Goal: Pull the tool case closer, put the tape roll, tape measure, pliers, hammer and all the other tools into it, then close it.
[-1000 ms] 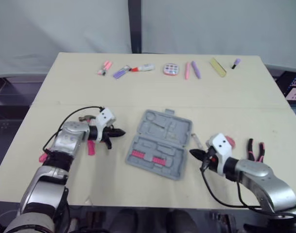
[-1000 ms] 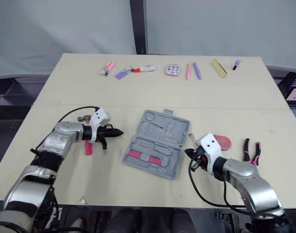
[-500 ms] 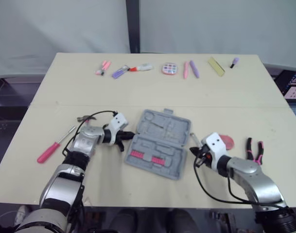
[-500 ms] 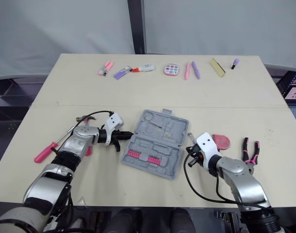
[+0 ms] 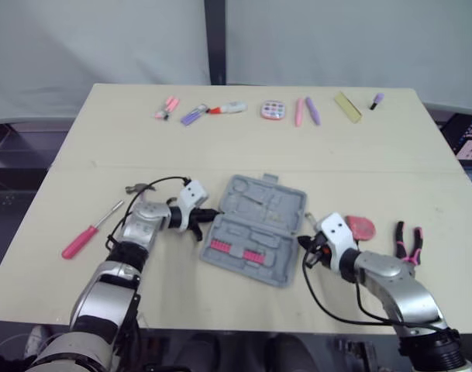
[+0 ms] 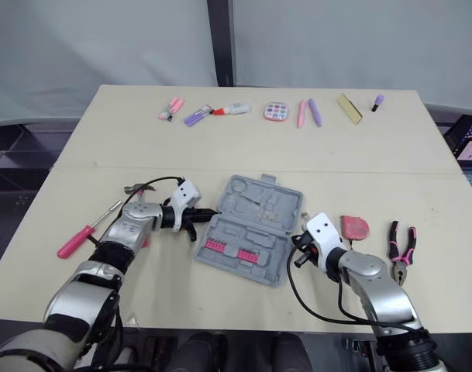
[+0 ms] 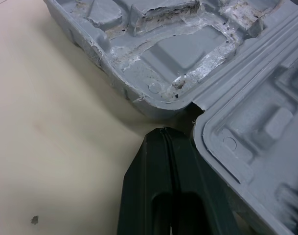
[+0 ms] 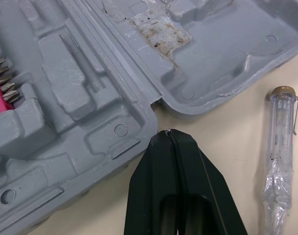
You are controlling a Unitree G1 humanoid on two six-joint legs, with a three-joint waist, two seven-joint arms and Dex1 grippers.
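Note:
The grey tool case (image 5: 259, 209) lies open in the middle of the table, with pink bits (image 5: 236, 251) in its near half. My left gripper (image 5: 212, 212) is shut, its tip touching the case's left edge at the hinge (image 7: 188, 105). My right gripper (image 5: 301, 242) is shut too, its tip against the case's right edge by the hinge (image 8: 156, 104). A clear-handled tester screwdriver (image 8: 281, 132) lies just beside it. A pink tape measure (image 5: 362, 226) and pink-handled pliers (image 5: 407, 239) rest to the right. A pink screwdriver (image 5: 84, 239) and a hammer head (image 5: 135, 187) lie to the left.
Along the far edge of the table sits a row of several small items, among them a purple marker (image 5: 193, 115), a round pink palette (image 5: 273, 109) and a yellow strip (image 5: 347, 106). Bare tabletop lies between that row and the case.
My left gripper has moved right to the case's left edge, uncovering the pink screwdriver. My right gripper has moved left to the case's right edge. The case has stayed in place.

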